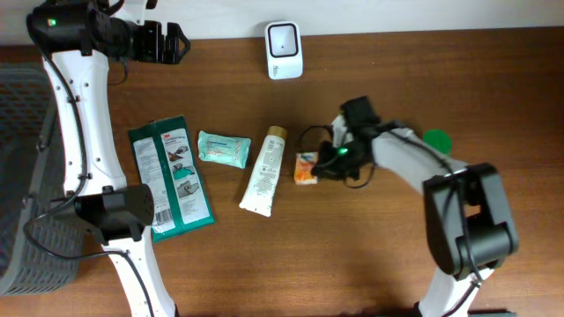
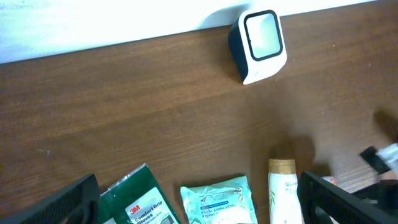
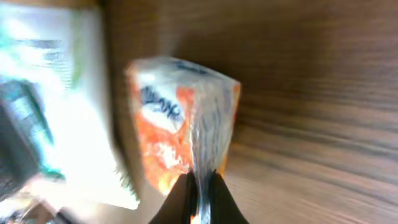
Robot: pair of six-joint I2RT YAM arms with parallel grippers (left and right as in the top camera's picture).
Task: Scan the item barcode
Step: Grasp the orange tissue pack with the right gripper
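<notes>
Right tool [image 3: 199,186]: fingers are drawn together, clamped on a thin fold of wrapper at the near end of the tissue pack [image 3: 180,118]. The pack is held up off the desk [image 1: 370,255] near its middle, just beside the tube [image 1: 263,172]. Pinching the film rather than spanning the body suits a low, soft item. It probably also leaves the printed faces uncovered for the scanner [image 1: 284,49], which stands upright at the far edge, well apart from the pack.

The left tool [image 1: 167,42] hangs empty with fingers wide apart at the far left, apparently parked clear of the route to the scanner.

Materials:
- pack: glossy, crinkled orange-and-white film, pillow-shaped
- scanner: smooth white shell, rounded, pale window with a dark frame
- desk: matt brown wood grain
</notes>
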